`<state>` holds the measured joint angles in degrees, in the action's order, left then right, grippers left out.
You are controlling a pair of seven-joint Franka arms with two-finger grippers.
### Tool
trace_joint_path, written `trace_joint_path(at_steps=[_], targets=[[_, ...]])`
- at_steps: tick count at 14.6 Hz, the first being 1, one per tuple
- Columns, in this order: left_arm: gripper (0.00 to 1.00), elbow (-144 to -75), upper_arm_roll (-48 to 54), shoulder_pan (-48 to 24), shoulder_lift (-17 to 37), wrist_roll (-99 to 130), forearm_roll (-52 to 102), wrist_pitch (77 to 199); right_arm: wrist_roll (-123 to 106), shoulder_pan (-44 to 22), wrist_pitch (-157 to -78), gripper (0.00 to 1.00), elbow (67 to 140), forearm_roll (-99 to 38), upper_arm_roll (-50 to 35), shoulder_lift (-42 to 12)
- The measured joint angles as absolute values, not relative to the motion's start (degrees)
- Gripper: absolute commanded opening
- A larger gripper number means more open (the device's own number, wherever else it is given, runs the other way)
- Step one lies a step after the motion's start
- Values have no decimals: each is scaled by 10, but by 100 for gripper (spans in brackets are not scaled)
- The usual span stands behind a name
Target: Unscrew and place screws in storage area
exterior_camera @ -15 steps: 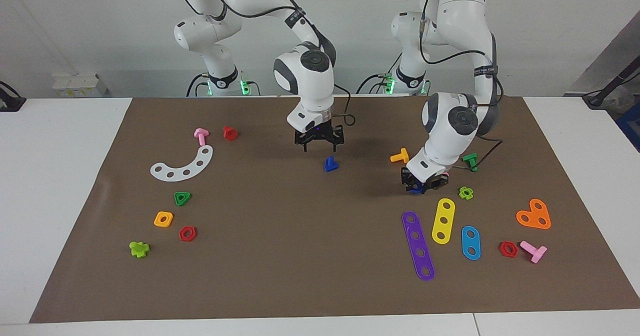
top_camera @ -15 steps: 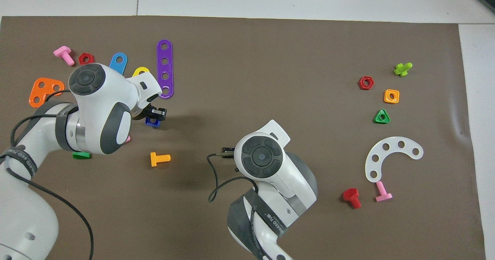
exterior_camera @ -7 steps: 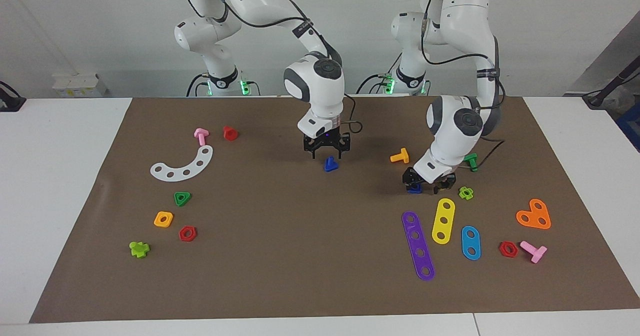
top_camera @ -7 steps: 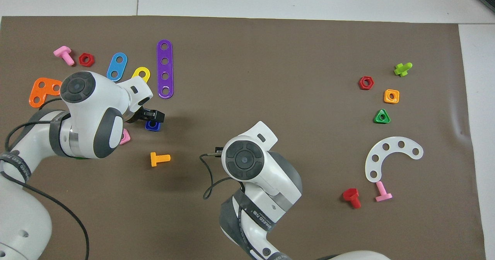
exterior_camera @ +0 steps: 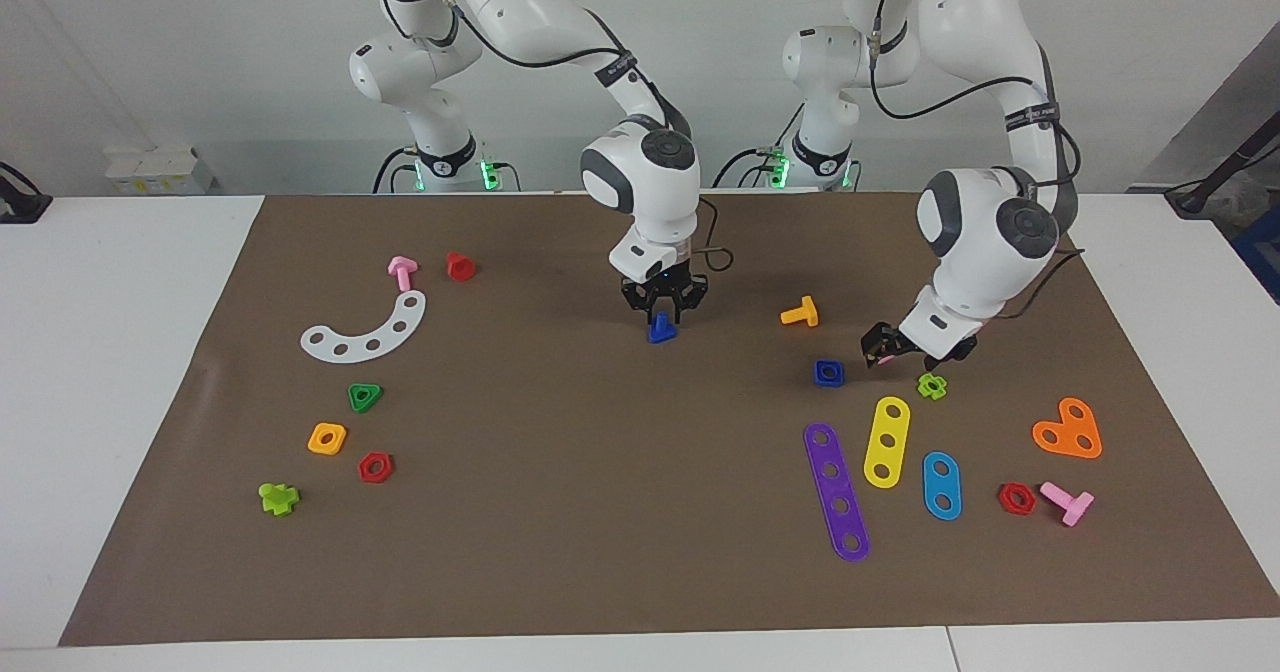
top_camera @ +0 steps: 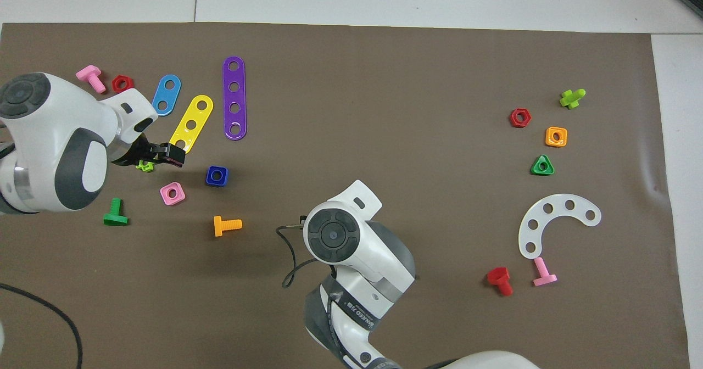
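The blue bolt (exterior_camera: 660,330) stands on the brown mat (exterior_camera: 600,512) near its middle, shaft up. My right gripper (exterior_camera: 662,310) is down over it, closing, with its fingers on either side of the shaft. In the overhead view the right wrist (top_camera: 332,234) hides the bolt. My left gripper (exterior_camera: 905,349) is open and empty, low over the mat beside a lime cross-shaped nut (exterior_camera: 932,385), apart from the blue square nut (exterior_camera: 828,372). The storage area holds the white curved strip (exterior_camera: 365,330), green triangle nut (exterior_camera: 365,397), orange square nut (exterior_camera: 327,438) and red hex nut (exterior_camera: 375,467).
Purple (exterior_camera: 836,490), yellow (exterior_camera: 886,440) and blue (exterior_camera: 941,484) strips lie toward the left arm's end. An orange bolt (exterior_camera: 800,312), a green bolt (top_camera: 115,213), a pink square nut (top_camera: 172,193) and an orange heart plate (exterior_camera: 1068,428) lie there too. A pink bolt (exterior_camera: 401,271) and a red bolt (exterior_camera: 460,266) lie beside the white strip.
My left gripper has let go of the blue square nut and drawn back toward its end of the table. My right gripper has moved over the blue bolt and come down around it.
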<state>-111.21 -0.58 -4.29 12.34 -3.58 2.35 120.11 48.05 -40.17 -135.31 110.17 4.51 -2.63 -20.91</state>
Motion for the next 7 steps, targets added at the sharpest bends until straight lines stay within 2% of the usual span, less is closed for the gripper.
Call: trace_joint_path(at_steps=[3,7], targets=[[100,-1070,-8,-29,102,-36,19,1120,481,-400,-1353,0,1095,59,-23,-209],[100,-945,-6,-27,98,-35,18,973,481,-391,-1353,0,1090,67,-15,-203]])
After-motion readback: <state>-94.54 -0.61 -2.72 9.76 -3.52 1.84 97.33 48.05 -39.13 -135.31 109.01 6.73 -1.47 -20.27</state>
